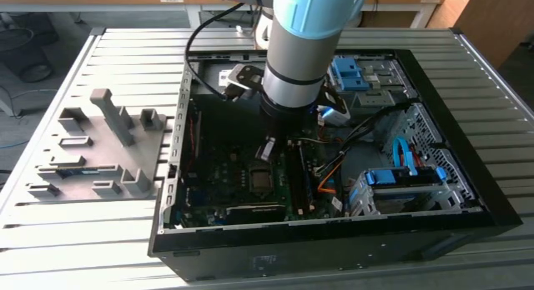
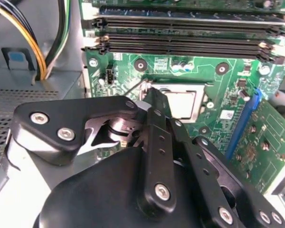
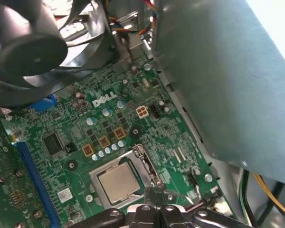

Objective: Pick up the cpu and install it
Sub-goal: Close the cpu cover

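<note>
the exterior view shows the arm reaching down into the open computer case, with the gripper low over the motherboard. in both wrist views the cpu lies flat in its socket, silvery top up. the gripper fingers stand together at the socket's edge, holding nothing, just beside the cpu.

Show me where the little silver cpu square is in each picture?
Exterior view: the cpu sits in its socket on the motherboard, just below the gripper.
Second wrist view: the cpu lies just past the gripper.
First wrist view: the cpu lies in its socket, next to the gripper.
Shared landmark: the green motherboard around the socket.
</note>
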Controlling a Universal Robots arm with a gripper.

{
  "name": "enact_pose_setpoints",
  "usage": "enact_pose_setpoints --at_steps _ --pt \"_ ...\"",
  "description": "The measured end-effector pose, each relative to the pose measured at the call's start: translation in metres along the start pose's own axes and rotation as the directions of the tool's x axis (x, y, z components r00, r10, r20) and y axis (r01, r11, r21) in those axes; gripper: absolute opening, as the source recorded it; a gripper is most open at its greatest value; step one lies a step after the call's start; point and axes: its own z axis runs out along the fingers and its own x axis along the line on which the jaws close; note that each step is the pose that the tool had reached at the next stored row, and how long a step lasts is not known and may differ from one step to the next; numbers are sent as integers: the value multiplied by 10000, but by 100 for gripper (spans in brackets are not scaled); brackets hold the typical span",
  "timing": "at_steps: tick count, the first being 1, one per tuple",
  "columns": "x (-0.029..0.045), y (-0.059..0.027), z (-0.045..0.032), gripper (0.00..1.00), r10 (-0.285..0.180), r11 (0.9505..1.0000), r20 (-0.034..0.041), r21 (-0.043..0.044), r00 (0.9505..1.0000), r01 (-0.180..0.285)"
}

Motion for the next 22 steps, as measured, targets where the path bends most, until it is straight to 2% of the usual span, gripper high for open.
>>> enact_pose_setpoints --at_steps 4,8,12,19,22 --pt "27 8 66 10 -273 9996 58 -39 9996 274" --pt "81 -9 122 10 -352 9993 138 -80 9993 354" --pt "124 -32 154 10 -424 9990 178 -102 9989 426" --pt "154 -47 158 10 -501 9987 215 -111 9985 503" --pt "156 -42 89 10 -504 9987 218 -107 9985 507"
